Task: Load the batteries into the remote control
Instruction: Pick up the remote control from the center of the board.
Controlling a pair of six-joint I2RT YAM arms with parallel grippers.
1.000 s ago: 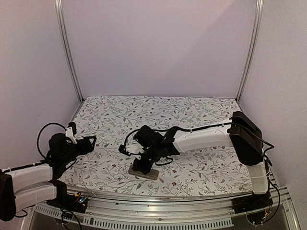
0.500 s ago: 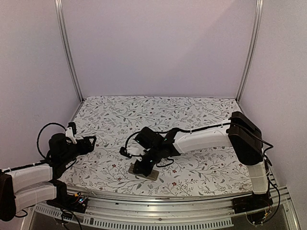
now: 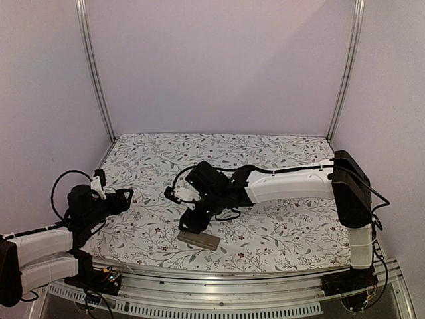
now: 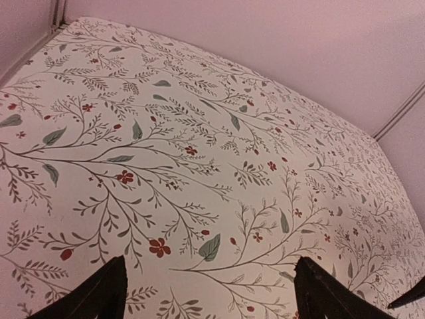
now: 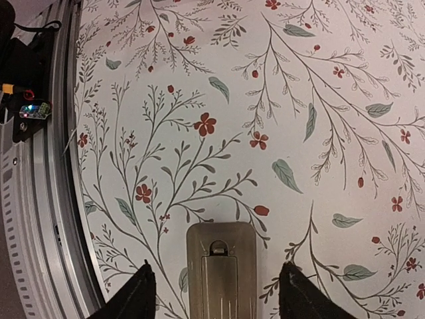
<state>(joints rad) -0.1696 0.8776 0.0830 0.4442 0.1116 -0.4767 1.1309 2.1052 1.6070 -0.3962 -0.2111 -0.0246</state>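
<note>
Right wrist view: the right fingers are spread wide with nothing gripped, hanging above the tabletop.
Between the fingers: the remote control lies flat below them. One finger stands off each long side with a clear gap, and the remote's end pokes out ahead of the tips.
Why so: the fingers line up with the remote's length, so closing them would likely catch its two long edges. It lies back-up, probably because that face carries the battery bay.
Remote's look: a greyish-tan back with rounded corners, an inset cover panel, and a small arched latch notch near the end ahead of the tips. No dark recess shows, so the cover seems to be on.
Batteries: none visible in any view. Whether they sit under the cover cannot be told.
Left fingers: spread wide and empty over bare floral tabletop, with the remote well off to their right.
Top view: the remote control lies just nearer than the right fingers.
</note>
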